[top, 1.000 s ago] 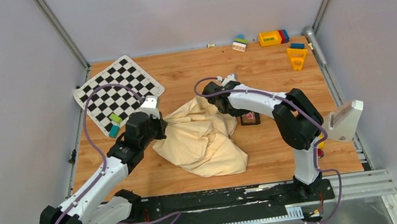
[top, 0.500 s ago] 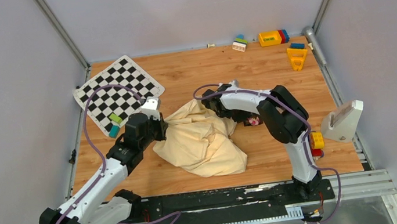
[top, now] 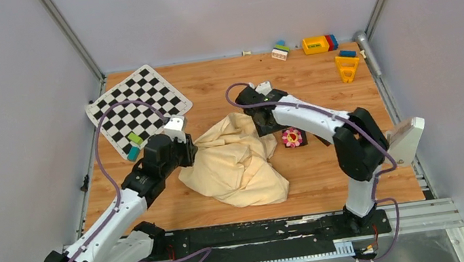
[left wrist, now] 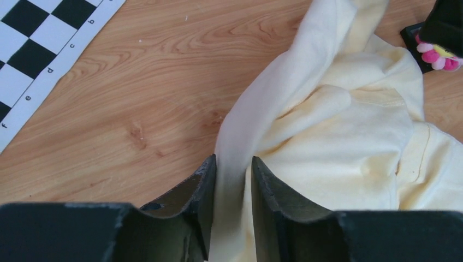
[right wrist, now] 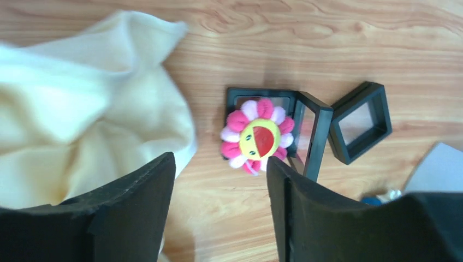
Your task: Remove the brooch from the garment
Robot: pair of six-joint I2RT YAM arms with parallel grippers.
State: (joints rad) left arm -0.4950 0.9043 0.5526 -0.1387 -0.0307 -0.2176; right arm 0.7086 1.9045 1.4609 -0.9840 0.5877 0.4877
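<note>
The brooch (right wrist: 256,136) lies face up on an open black case (right wrist: 314,136), clear of the garment (top: 234,165) and just beside its right edge, a little right of the bench's (top: 223,84) middle. It hides part of the case. A second black frame (right wrist: 360,123) sits just beside the case.

The right end effector (right wrist: 219,164) hangs above the brooch with its fingers wide apart and nothing between them. The left end effector (left wrist: 233,164) is narrow, opening to let go of a fold of the garment that lies between its fingers.

From the left wrist, a dark part of the right arm cuts off the brooch. A blurred pale shape at the right wrist view's lower right corner cannot be made out.
</note>
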